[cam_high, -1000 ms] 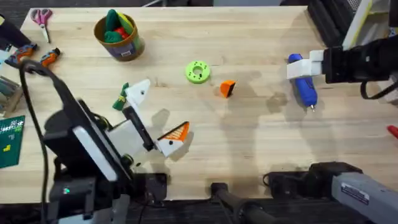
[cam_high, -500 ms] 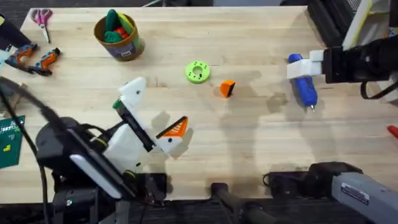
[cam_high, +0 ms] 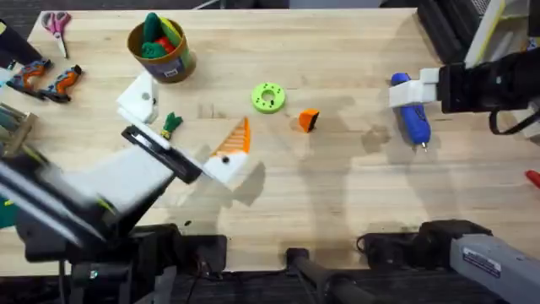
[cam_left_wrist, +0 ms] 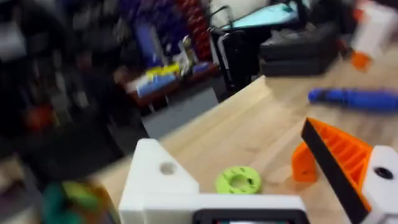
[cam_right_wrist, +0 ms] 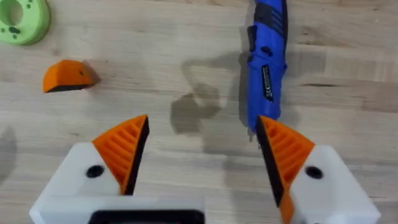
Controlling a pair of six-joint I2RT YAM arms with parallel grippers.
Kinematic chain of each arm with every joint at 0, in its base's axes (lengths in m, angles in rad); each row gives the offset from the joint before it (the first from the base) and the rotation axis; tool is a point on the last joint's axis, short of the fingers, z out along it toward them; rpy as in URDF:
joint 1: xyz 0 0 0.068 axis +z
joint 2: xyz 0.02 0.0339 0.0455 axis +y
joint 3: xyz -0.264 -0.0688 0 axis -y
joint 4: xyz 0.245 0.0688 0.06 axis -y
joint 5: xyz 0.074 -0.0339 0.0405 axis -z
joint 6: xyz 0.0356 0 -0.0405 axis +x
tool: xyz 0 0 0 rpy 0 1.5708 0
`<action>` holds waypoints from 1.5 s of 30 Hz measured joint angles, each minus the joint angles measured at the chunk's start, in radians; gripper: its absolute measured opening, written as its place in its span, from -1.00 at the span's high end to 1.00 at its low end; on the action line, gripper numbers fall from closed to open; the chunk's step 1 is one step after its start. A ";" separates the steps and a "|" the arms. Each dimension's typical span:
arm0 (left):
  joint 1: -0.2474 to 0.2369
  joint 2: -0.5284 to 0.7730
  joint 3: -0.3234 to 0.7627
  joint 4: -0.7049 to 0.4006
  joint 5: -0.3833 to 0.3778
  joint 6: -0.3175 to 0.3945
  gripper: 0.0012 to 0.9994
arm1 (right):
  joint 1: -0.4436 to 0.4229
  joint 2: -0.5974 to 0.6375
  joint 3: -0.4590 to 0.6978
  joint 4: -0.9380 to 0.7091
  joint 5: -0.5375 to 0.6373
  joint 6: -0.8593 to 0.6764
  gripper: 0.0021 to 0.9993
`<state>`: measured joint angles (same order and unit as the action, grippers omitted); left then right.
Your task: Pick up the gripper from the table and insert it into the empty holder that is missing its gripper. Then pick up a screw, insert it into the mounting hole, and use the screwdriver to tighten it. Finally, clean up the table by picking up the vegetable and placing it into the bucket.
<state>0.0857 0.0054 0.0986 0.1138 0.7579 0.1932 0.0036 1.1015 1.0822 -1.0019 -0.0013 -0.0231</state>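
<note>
A small orange wedge lies on the table right of the lime-green disc [cam_high: 268,97]; it is also seen from the right wrist [cam_right_wrist: 68,76]. My left gripper [cam_high: 186,120] is open and hangs over the left half of the table. One of its fingers is the bare white holder [cam_high: 139,100], close up in its wrist view [cam_left_wrist: 158,180]. The other finger [cam_high: 232,148] bears an orange wedge. The vegetable [cam_high: 171,124] lies between them. The blue screwdriver [cam_high: 411,114] lies at the right, under my open right gripper [cam_high: 419,89]. The bucket [cam_high: 160,46] stands at the back left.
Pink scissors [cam_high: 56,24] and orange-handled pliers [cam_high: 51,80] lie at the far left edge. A red item [cam_high: 532,176] pokes in at the right edge. Bare wood stretches between the small orange wedge and the screwdriver and along the table's front.
My left arm has swung its claw towards the back left, and its fingers now straddle the vegetable. The right arm, screwdriver and orange wedge have not moved.
</note>
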 joint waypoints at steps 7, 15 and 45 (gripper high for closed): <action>-0.002 0.000 -0.023 -0.097 -0.172 -0.345 -0.97 | 0.000 0.000 0.000 0.000 0.000 0.000 -0.99; -0.004 0.000 -0.093 -0.140 -0.216 -0.457 -0.97 | 0.000 0.000 0.000 0.000 0.000 0.000 -0.99; -0.005 0.000 -0.085 -0.227 0.310 -0.171 -0.97 | 0.000 0.000 0.000 0.000 0.000 0.000 -0.99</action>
<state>0.0811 0.0055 0.0139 -0.1131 1.0676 0.0223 0.0036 1.1019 1.0824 -1.0019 -0.0013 -0.0231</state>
